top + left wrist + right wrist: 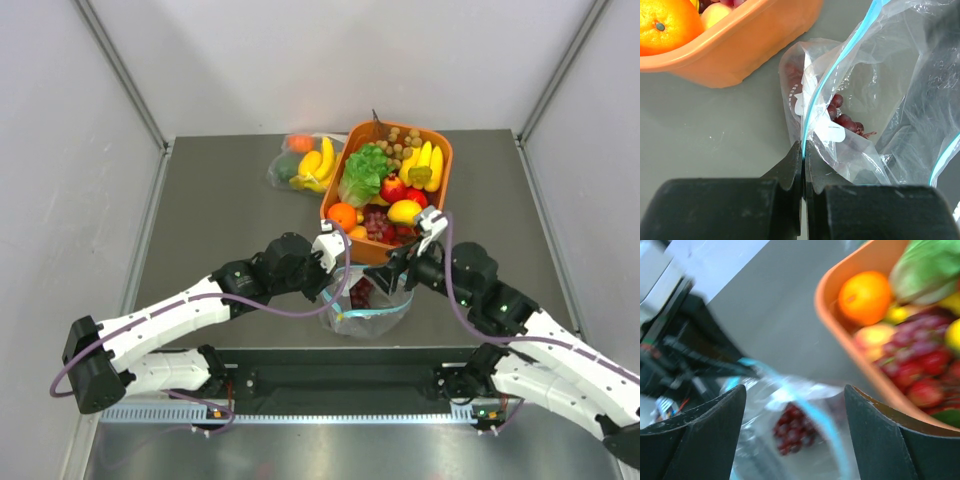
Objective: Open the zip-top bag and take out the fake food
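Note:
The zip-top bag (368, 312) lies on the table just in front of the orange bin, its mouth with the teal-blue strip pulled open. It holds a dark red grape bunch (361, 292). My left gripper (335, 287) is shut on the teal strip at the bag's left lip, as the left wrist view (803, 145) shows, with the bag (880, 100) and the grapes (845, 120) just beyond. My right gripper (395, 277) is open and empty, hovering over the bag's right side. In the blurred right wrist view (795, 386) the bag (765, 405) and grapes (792, 432) lie between its fingers.
An orange bin (441, 140) full of plastic fruit and lettuce stands right behind the bag; its wall shows in both wrist views (740, 55) (840, 335). A second clear bag with bananas (305, 165) lies at the bin's far left. Grey walls flank the table.

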Robot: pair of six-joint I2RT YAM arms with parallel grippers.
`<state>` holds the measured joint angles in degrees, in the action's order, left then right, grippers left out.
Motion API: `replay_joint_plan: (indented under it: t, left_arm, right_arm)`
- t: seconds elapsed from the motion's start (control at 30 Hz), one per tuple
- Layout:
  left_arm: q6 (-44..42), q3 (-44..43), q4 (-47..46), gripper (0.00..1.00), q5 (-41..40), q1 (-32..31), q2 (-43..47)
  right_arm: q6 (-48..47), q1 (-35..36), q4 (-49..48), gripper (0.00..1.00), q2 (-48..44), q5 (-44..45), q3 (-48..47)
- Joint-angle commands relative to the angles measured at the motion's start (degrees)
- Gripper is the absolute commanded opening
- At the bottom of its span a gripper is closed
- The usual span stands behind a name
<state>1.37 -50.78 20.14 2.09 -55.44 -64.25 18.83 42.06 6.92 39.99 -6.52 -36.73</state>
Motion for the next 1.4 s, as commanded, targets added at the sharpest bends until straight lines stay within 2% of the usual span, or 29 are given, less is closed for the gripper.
replay_joint_plan:
  t: [0.0, 0.13, 0.3, 0.5, 0.67, 0.9, 1.17, 1.37]
  left_arm:
    - [-0.7, -0.8, -0.9, 0.01, -0.3, 0.2, 1.0]
    - [-0.8, -0.8, -0.7, 0.01, -0.8, 0.2, 1.1]
    - [-0.8, -0.8, -0.8, 0.01, -0.6, 0.2, 1.0]
    - [-0.8, -0.7, -0.7, 0.01, -0.9, 0.2, 1.6]
    - [-0.8, -0.8, -0.7, 0.01, -0.6, 0.2, 1.8]
    - [-0.8, -0.8, -0.7, 0.01, -0.5, 0.2, 2.0]
    - [-0.8, -0.7, -0.7, 0.01, -0.5, 0.2, 2.1]
    - [-0.8, -0.6, -0.8, 0.01, -0.8, 0.2, 1.9]
  right_arm:
    - [2.8, 7.0, -0.8, 0.76, 1.0, 7.1, -0.4]
    - [2.9, 16.4, -2.2, 0.73, 2.6, 13.6, -1.1]
    - [2.8, 20.7, -3.8, 0.71, 7.6, 15.4, -1.9]
    - [8.5, 20.6, -3.8, 0.7, 12.6, 18.4, 1.6]
    - [13.2, 19.6, -2.9, 0.67, 11.3, 22.2, 6.2]
    - [12.8, 19.5, 0.9, 0.67, 14.5, 25.8, 7.5]
    - [12.2, 19.3, -2.4, 0.67, 23.6, 29.2, 8.4]
    - [13.0, 19.2, -4.7, 0.69, 23.8, 29.0, 9.7]
